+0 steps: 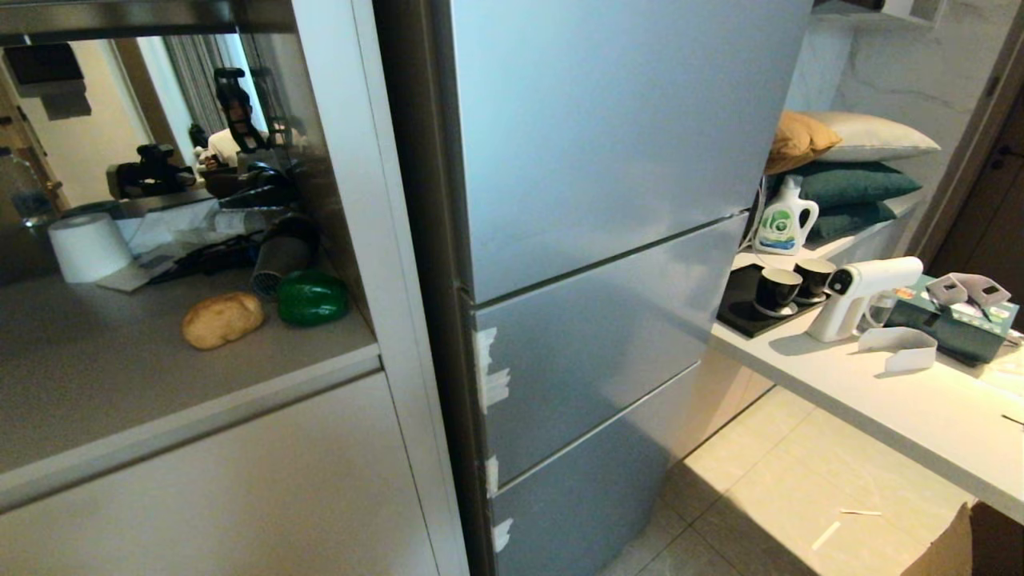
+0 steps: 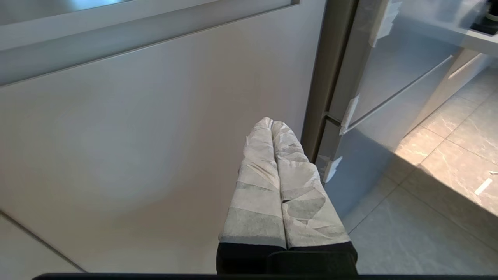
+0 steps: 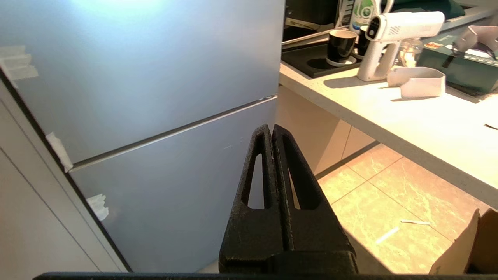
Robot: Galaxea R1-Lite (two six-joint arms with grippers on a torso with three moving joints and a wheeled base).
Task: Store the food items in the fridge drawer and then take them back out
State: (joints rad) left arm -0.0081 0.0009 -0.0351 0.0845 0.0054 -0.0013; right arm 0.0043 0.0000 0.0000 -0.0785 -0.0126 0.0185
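We find the task not yet begun: potato (image 1: 222, 319) and green bell pepper (image 1: 313, 298) lie touching on the grey counter left of the silver fridge (image 1: 608, 144), whose drawer front (image 1: 592, 344) sits flush, closed. Left gripper (image 2: 271, 123) and right gripper (image 3: 271, 128) hang low before the fridge, jaws pressed together, empty; we judge the next move calls for parting jaws to pull the drawer.

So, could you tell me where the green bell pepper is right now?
In the head view, the green bell pepper sits on the grey counter left of the fridge, just right of the potato.

The potato (image 1: 222, 319) lies on the counter (image 1: 120, 376) beside the pepper (image 1: 313, 298), left of the fridge (image 1: 608, 240).
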